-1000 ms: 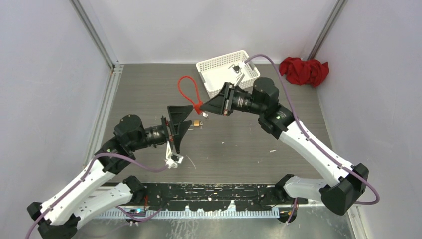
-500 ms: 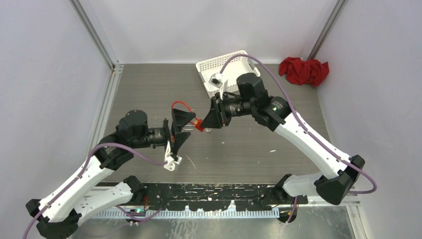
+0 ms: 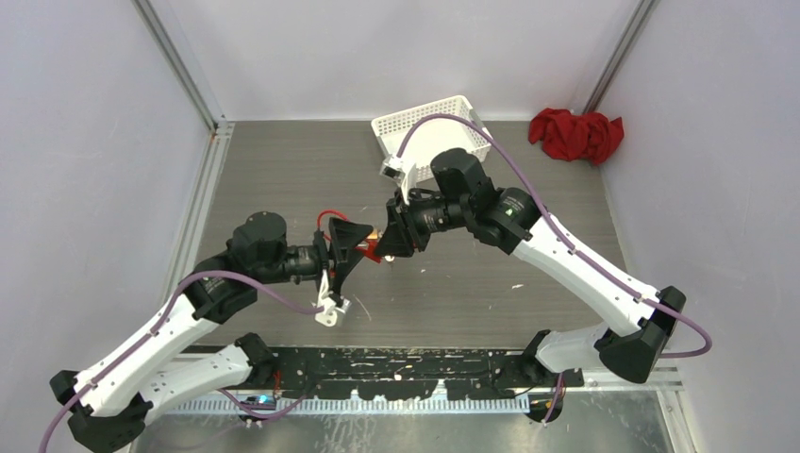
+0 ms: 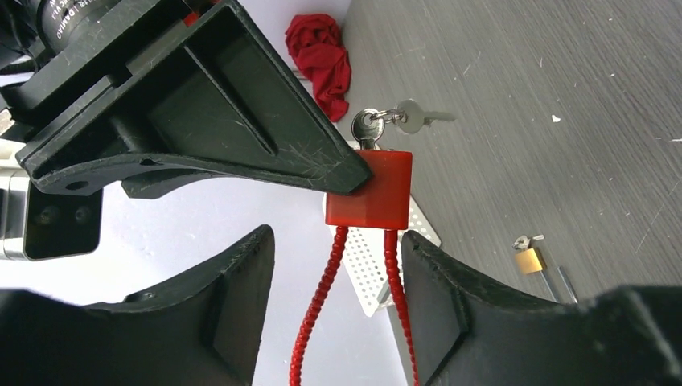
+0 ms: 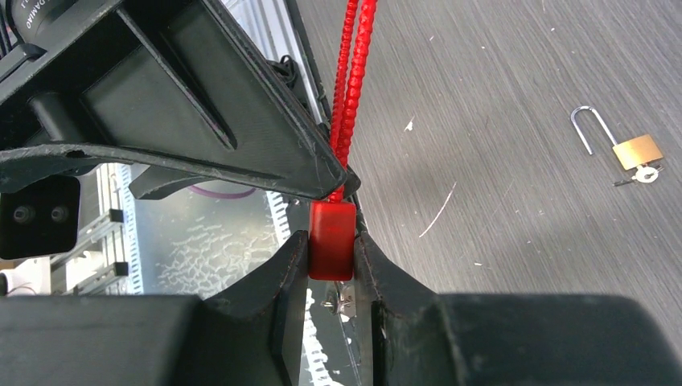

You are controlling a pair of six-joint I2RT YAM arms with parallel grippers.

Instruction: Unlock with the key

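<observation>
Looking down from above, the left claw (image 3: 357, 247) and right claw (image 3: 391, 236) meet over the grey wooden bench (image 3: 472, 283), with a red cable padlock (image 3: 375, 251) held up between them. From the left wrist, that claw's fingers stand spread on either side of the red cable, and a silver key (image 4: 366, 129) sits at the body's far end. From the right wrist, the right claw pinches the red body, while a small brass padlock (image 5: 635, 151) lies on the bench, well apart.
</observation>
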